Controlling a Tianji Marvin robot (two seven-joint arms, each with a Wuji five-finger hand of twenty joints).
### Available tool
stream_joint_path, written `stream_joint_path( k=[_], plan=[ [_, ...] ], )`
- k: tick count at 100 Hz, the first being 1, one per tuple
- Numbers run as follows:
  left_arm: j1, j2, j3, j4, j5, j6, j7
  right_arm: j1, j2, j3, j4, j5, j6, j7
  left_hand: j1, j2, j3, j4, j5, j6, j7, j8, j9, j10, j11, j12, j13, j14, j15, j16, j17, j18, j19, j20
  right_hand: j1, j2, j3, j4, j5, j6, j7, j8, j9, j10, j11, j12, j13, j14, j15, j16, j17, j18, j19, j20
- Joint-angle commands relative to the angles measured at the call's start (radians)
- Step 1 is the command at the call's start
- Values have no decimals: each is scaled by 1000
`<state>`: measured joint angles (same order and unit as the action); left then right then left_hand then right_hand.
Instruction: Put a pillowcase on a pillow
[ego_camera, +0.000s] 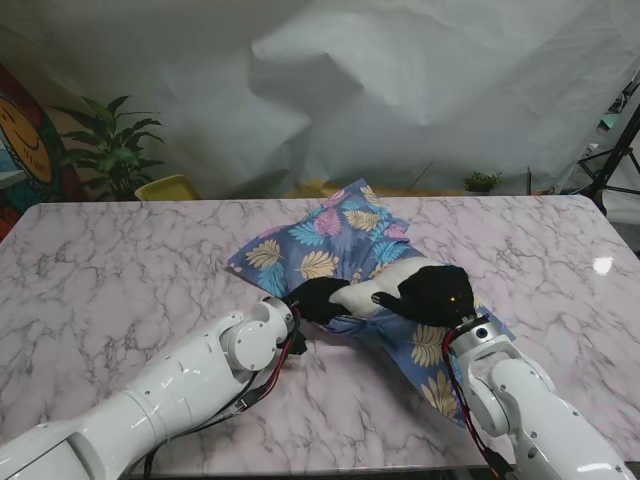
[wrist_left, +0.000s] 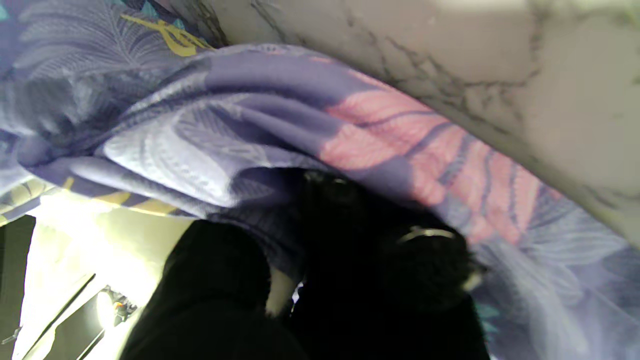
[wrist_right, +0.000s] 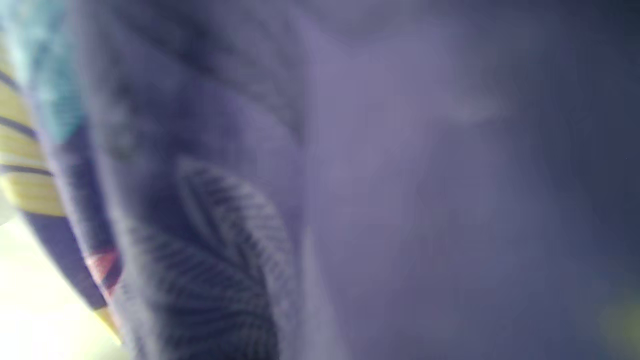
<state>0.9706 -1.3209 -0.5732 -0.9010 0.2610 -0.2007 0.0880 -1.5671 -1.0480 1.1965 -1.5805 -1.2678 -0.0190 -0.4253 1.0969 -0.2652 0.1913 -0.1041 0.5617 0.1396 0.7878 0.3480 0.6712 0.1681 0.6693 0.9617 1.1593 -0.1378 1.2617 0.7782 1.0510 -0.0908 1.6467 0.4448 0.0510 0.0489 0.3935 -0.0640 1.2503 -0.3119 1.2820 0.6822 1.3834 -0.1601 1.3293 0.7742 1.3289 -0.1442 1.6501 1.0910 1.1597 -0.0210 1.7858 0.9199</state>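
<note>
Pillowcase (ego_camera: 335, 235) (blue, leaf print) lies mid-table (ego_camera: 120, 260), slightly toward robot's right, w/ white pillow (ego_camera: 385, 285) poking out at its near edge. Left hand (ego_camera: 318, 298) grips the case's edge beside the pillow; fingers clenched on fabric in wrist view. Right hand (ego_camera: 432, 294) sits on the pillow, touching it, but can't tell if it's gripping; its wrist cam shows only blurred cloth (wrist_right: 350, 175).

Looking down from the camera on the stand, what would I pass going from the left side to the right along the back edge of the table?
Leafy potted plant → yellow chair back → small green plant → black stand legs.
</note>
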Motion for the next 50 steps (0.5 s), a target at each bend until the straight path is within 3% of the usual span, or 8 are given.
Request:
stream_joint_path(
  k=[1,18,23,28,33,40,45,50],
  plan=[
    [25,25,11,39,6,4,-39,35,-14,5,-25,23,-19,29,194,35,138,55,75,-11,143,43,1,49,7,-5,39,-101,66,17,13,-72,77,12,-48,-33,98,3,73,-72,119,37,67,65,225,50,-8,-76,153,53,99,-248,308,40],
    [22,50,16,8,23,-61,-74,108,-19,-55,47,58,-83,-34,194,59,66,51,33,-69,137,40,-47,-10,-6,14,-50,-86,118,36,-21,-51,79,-15,-104,-56,214,-14,73,-81,133,55,67,53,240,60,-8,-84,153,67,100,-247,308,52],
    [18,64,19,-7,29,-85,-100,126,-21,-69,67,71,-93,-41,126,53,18,64,-3,-76,83,27,-120,-19,-31,6,-137,-56,109,47,-113,-28,68,-11,-106,-57,219,-15,73,-81,135,56,67,53,243,61,-8,-82,154,67,100,-246,308,53],
    [14,80,19,-23,36,-114,-129,139,-22,-78,84,83,-100,-40,22,41,46,69,-38,-91,-3,24,-265,-30,2,-182,-290,30,23,74,-287,38,-9,50,-108,-56,221,-16,73,-81,136,57,67,53,244,62,-8,-81,154,68,100,-246,308,53],
    [10,91,18,-27,42,-154,-142,150,-23,-84,101,97,-113,-34,-67,51,44,73,-65,-97,-86,31,-332,-38,-75,-319,-434,109,-117,68,-458,79,-107,104,-109,-57,225,-16,73,-81,138,58,66,53,245,62,-8,-80,154,68,100,-245,308,53],
    [4,107,8,-36,23,-207,-187,162,-24,-89,122,115,-126,-25,-140,144,-74,88,-108,-89,-230,68,-428,-49,-221,-428,-655,201,-485,-36,-715,114,-332,183,-112,-57,229,-18,73,-80,138,58,66,56,246,63,-8,-79,155,69,100,-243,308,54],
    [3,119,-2,-46,-1,-244,-223,167,-24,-90,133,123,-134,-16,-173,200,-160,97,-155,-82,-312,49,-474,-58,-323,-496,-787,240,-703,-132,-858,152,-512,196,-113,-58,233,-18,73,-80,138,59,66,56,247,63,-8,-79,155,69,100,-242,308,55],
    [1,125,-13,-46,-22,-293,-237,171,-25,-91,143,134,-142,-7,-210,208,-196,95,-192,-82,-370,33,-495,-78,-440,-552,-889,282,-869,-223,-969,200,-717,155,-114,-59,236,-19,73,-78,139,59,66,57,247,64,-8,-79,155,70,99,-241,308,55]
  ],
)
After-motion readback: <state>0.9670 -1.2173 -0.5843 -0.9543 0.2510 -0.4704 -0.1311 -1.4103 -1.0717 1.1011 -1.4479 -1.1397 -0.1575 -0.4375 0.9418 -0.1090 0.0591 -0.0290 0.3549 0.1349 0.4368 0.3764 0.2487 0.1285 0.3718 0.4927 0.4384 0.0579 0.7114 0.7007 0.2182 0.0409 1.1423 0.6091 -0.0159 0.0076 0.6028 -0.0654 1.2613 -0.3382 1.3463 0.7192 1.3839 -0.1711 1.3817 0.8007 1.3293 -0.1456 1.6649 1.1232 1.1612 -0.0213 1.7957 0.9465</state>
